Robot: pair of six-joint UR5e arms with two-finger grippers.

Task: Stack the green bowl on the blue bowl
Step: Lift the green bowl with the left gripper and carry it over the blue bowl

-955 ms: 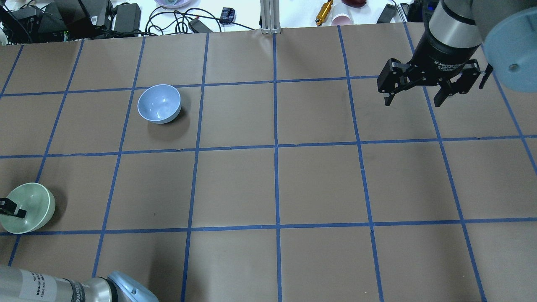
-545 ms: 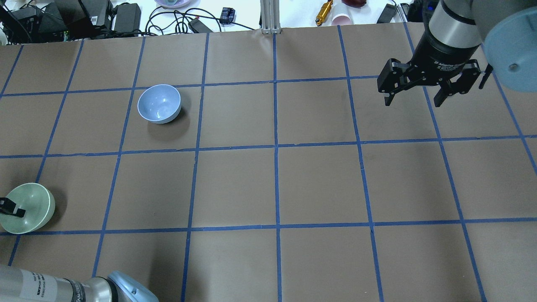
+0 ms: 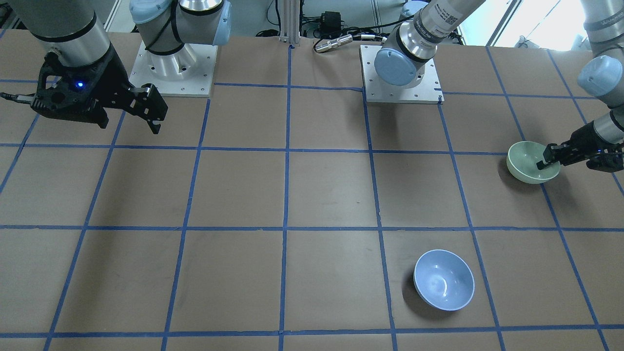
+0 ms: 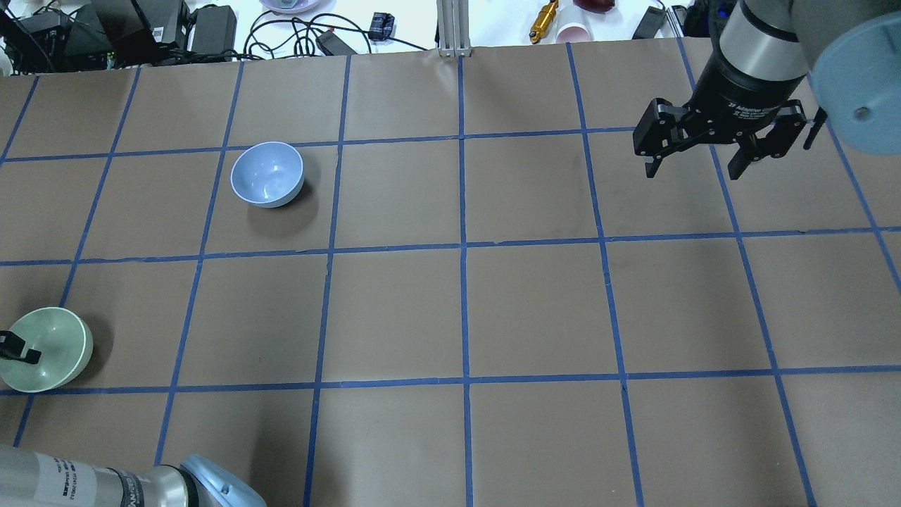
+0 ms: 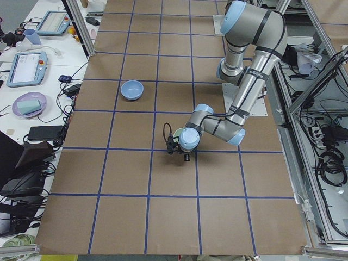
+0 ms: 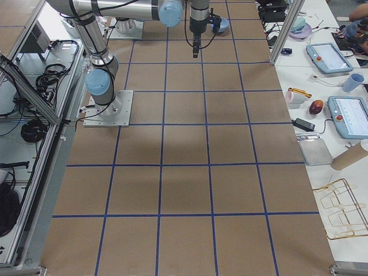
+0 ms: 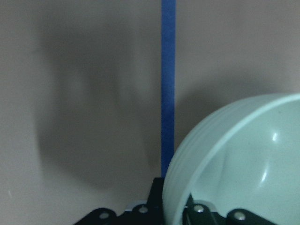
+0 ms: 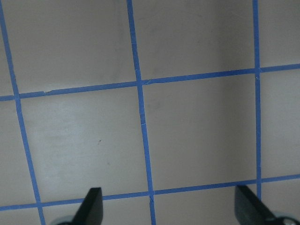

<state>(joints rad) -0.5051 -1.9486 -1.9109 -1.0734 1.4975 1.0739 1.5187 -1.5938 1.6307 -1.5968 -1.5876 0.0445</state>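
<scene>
Jaws: left pinch green bowl (image 4: pixel 58 348) rim, right spread; blue bowl (image 4: pixel 267 174) well apart.

The desk (image 4: pixel 535 310) was lit brightly and evenly from above. Soft shadows were cast beside the blue bowl (image 4: pixel 267 174) and the green bowl (image 4: pixel 56 346), and small glints were seen inside both. Daylight glare was blown out at the front-facing view's top right. In the left wrist view the green bowl was rendered soft beside a broad diffuse shadow. The right wrist view was washed pale.
</scene>
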